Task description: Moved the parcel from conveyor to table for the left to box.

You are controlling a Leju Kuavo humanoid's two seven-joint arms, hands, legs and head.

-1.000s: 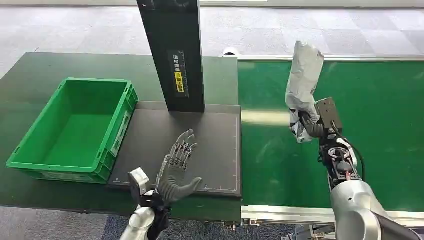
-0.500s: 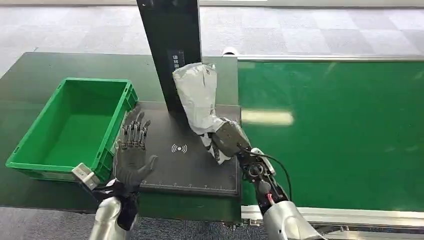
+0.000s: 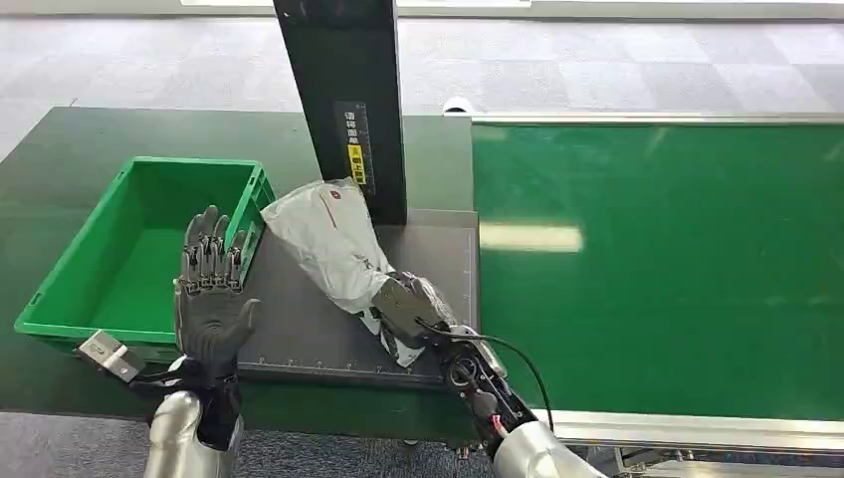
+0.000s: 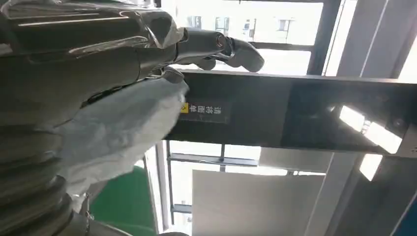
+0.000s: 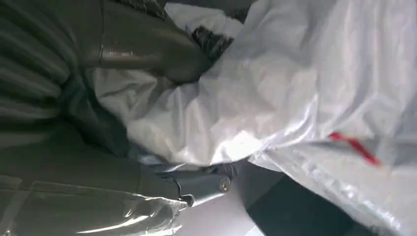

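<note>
A black upright column [image 3: 343, 100] bearing a yellow label [image 3: 356, 164] is seen behind a dark mat [image 3: 428, 259], with grey carpet [image 3: 617, 60] beyond.

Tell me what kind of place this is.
Probably a parcel-sorting station: a green conveyor belt, a green crate on the table, and a grey bagged parcel gripped by the right hand.

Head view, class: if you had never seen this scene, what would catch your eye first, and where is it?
First, the crinkled silver parcel lying tilted across the dark mat, gripped at its near end by the right hand. Next, the bright green crate left of the mat, with the left hand raised beside it, fingers spread. Right lies the green conveyor.
</note>
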